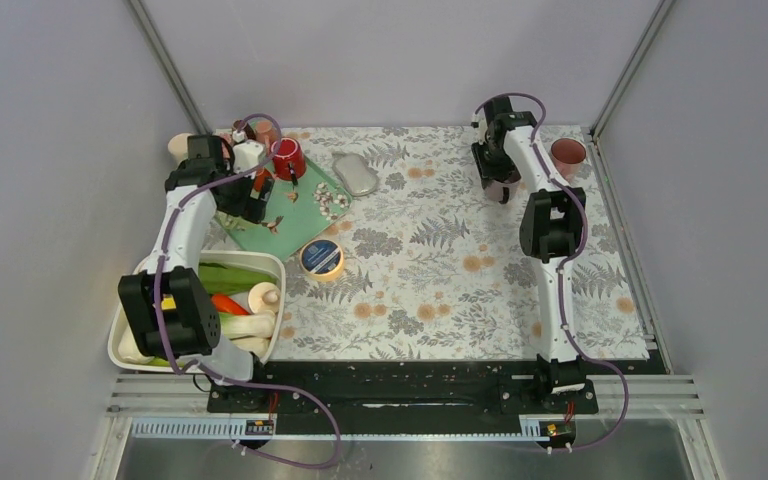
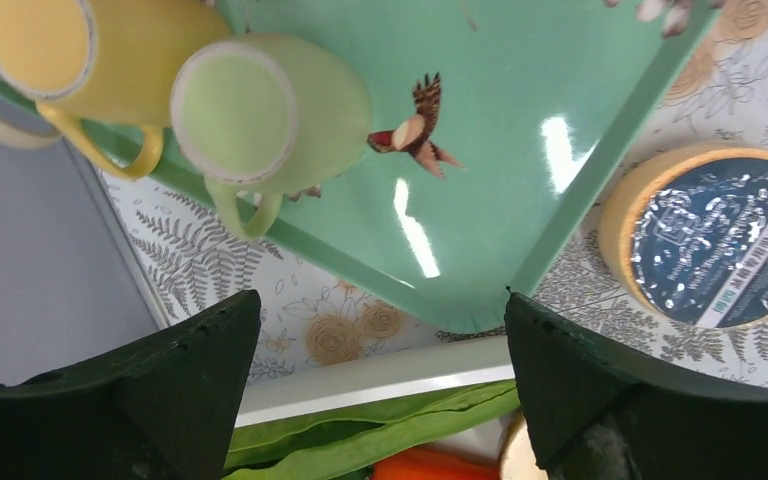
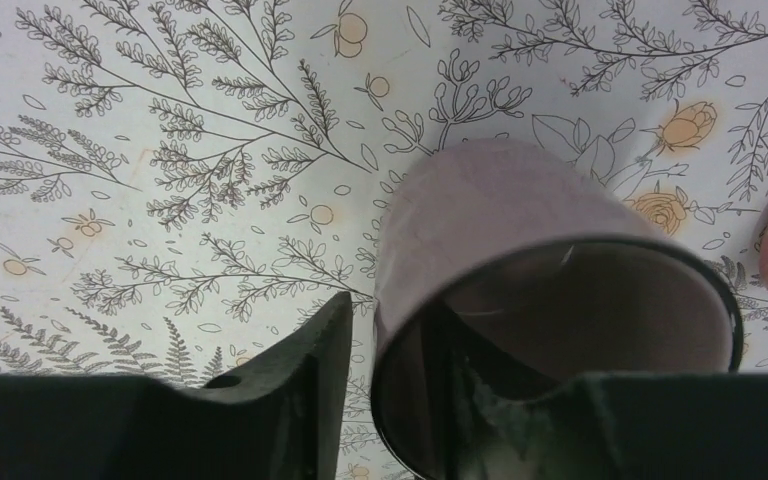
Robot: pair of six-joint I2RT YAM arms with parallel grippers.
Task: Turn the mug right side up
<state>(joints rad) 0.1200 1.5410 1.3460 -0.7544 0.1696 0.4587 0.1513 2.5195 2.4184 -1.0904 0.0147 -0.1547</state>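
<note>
The mauve mug (image 3: 500, 200) stands at the far right of the flowered cloth, its dark mouth facing up at the right wrist camera. My right gripper (image 3: 430, 340) straddles its rim, one finger outside the wall and the other down inside. A thin strip of cloth shows between the outer finger (image 3: 300, 360) and the wall, so the jaws are slightly open. From above, the mug (image 1: 501, 190) is mostly hidden under the right gripper (image 1: 497, 180). My left gripper (image 2: 380, 300) hangs open and empty over the near corner of the green tray (image 2: 520, 150), far from the mug.
A yellow mug (image 2: 110, 45) and a pale green mug (image 2: 280, 110) sit on the tray, with a red mug (image 1: 287, 158) nearby. A pink cup (image 1: 567, 152) stands close to the right gripper. A grey dish (image 1: 356, 173), a round tin (image 1: 321, 258) and a white vegetable basket (image 1: 270, 262) lie to the left.
</note>
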